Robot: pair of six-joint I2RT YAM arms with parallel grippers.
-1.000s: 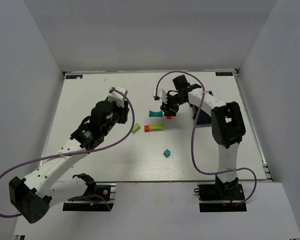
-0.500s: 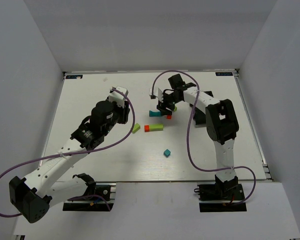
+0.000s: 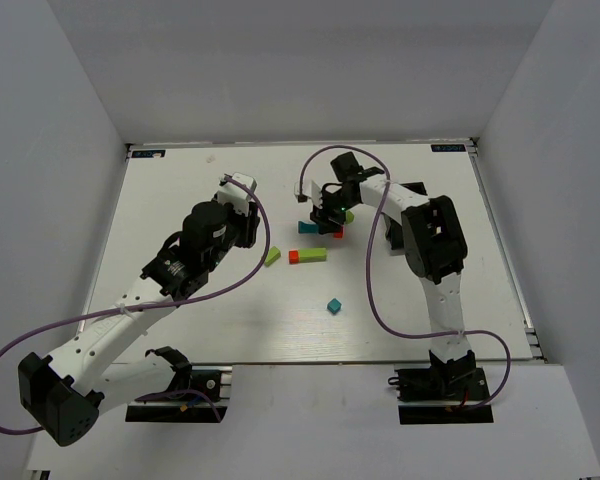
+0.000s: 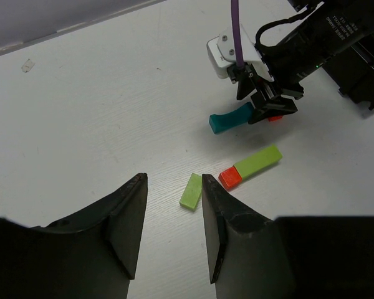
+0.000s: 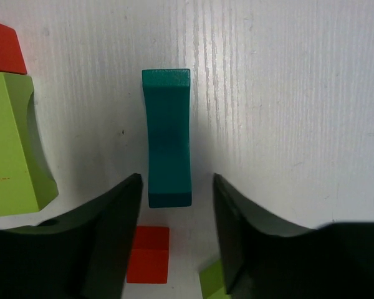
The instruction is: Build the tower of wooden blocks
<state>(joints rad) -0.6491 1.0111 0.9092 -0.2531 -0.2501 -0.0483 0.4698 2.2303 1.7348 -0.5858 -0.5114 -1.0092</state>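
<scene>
The blocks lie flat and loose on the table; no stack shows. My right gripper [image 5: 176, 187] [image 3: 325, 217] is open, low over the table, with its fingers either side of the near end of a teal curved block [image 5: 167, 134] [image 3: 307, 227]. A small red block [image 5: 148, 254] [image 3: 337, 234] lies between the fingers nearer the wrist, and a lime piece [image 5: 210, 280] beside it. My left gripper [image 4: 173, 202] [image 3: 250, 228] is open and empty, above a small lime block [image 4: 191, 190] [image 3: 272, 257].
A red cube [image 4: 229, 179] touches the end of a long lime block [image 4: 258, 162] [image 3: 312, 254] in the middle. A teal cube [image 3: 333, 306] lies nearer the bases. White walls ring the table [image 3: 180, 190].
My right gripper has moved left over the teal curved block. The left arm and the blocks have not moved.
</scene>
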